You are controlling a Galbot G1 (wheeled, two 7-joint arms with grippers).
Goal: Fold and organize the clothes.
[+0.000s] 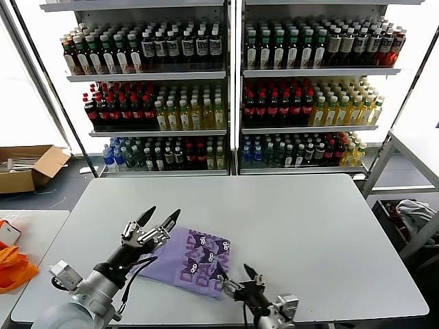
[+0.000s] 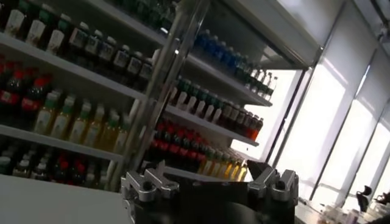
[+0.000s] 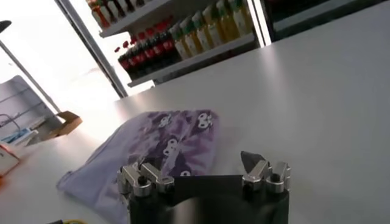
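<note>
The clothes, one lavender T-shirt [image 1: 195, 259] with a dark cartoon print facing up, lie folded into a compact rectangle near the front of the grey table [image 1: 295, 226]. My left gripper [image 1: 162, 213] hangs open high above the shirt's left part, fingers spread and holding nothing. The left wrist view shows only its empty fingers [image 2: 149, 182] against the shelves. My right gripper [image 1: 235, 273] stands open and low at the shirt's front right corner. In the right wrist view the shirt [image 3: 164, 143] lies just beyond the right gripper [image 3: 204, 173].
Shelves of bottles [image 1: 226, 89] stand behind the table. A cardboard box [image 1: 27, 168] sits on the floor at the left. Orange fabric [image 1: 14, 267] lies on a side table at the left. A grey-white cloth bundle [image 1: 411, 211] rests at the right.
</note>
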